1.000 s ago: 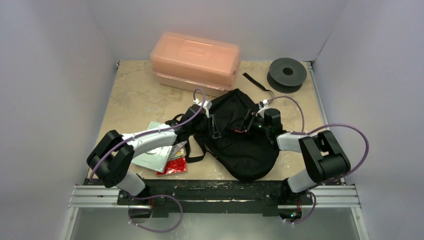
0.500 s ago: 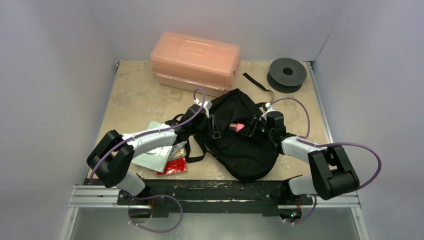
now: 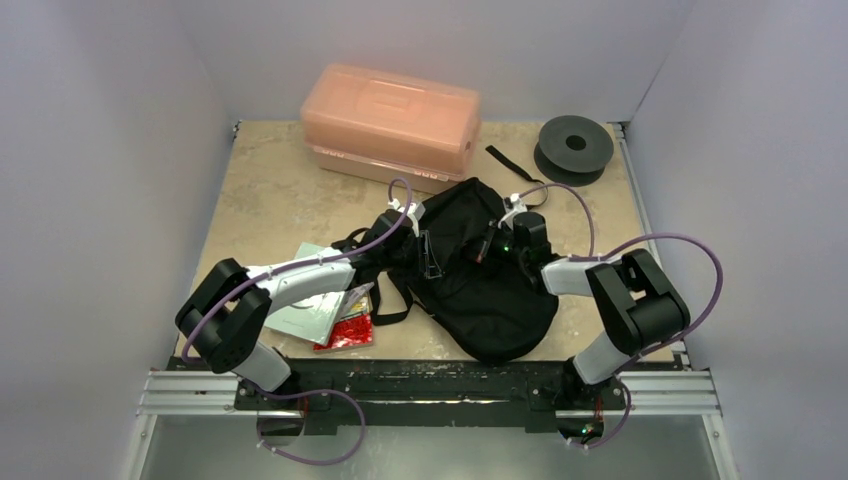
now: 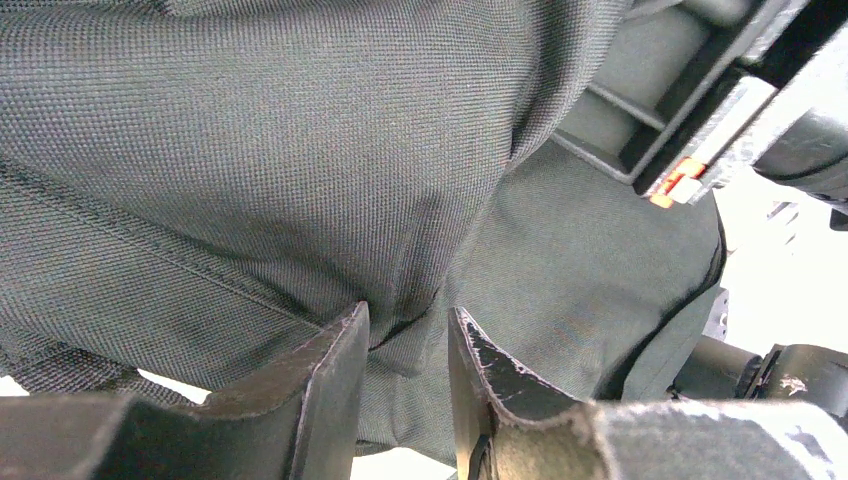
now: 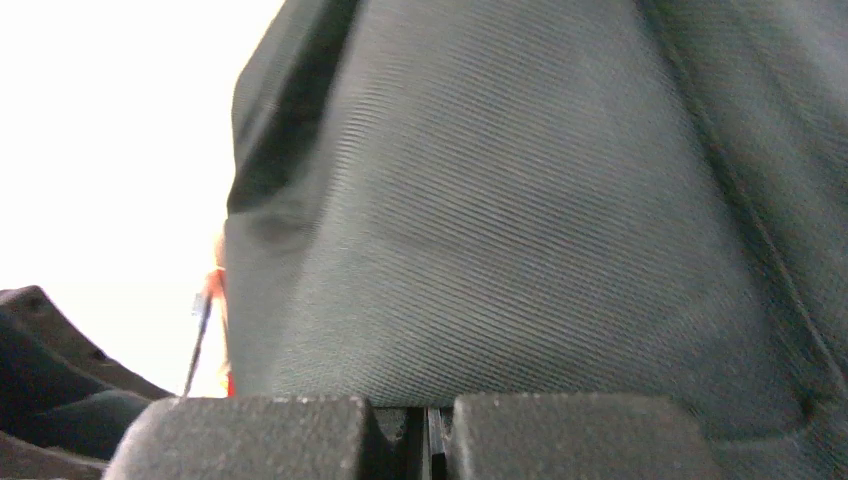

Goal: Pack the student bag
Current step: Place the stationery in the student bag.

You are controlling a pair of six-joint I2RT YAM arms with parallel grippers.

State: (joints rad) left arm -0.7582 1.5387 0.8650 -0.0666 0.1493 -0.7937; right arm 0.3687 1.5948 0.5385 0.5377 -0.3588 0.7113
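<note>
Mid-desk (image 3: 262, 190): student bag (image 3: 495, 300), black, slumped, upper end toward the far wall, straps trailing off to the left. Both arms reaching in at its upper half, one from either side.

Left gripper (image 4: 408, 325): narrow, clamped on a fold of the bag's fabric, cloth bunched between the two fingers.

Right gripper (image 5: 432, 408): squeezed nearly flat, only a hairline slit between the fingers, hard up against the bag's cloth. Unclear from the wrist view whether any fabric caught in that slit.

Far edge: orange-pink box (image 3: 390, 118), lid down. Black spool (image 3: 573, 147) near the far right corner, well apart from the box.

Left of the bag, partly under the left arm: pale pouch (image 3: 305, 315) and red packet (image 3: 350, 332), touching.
</note>
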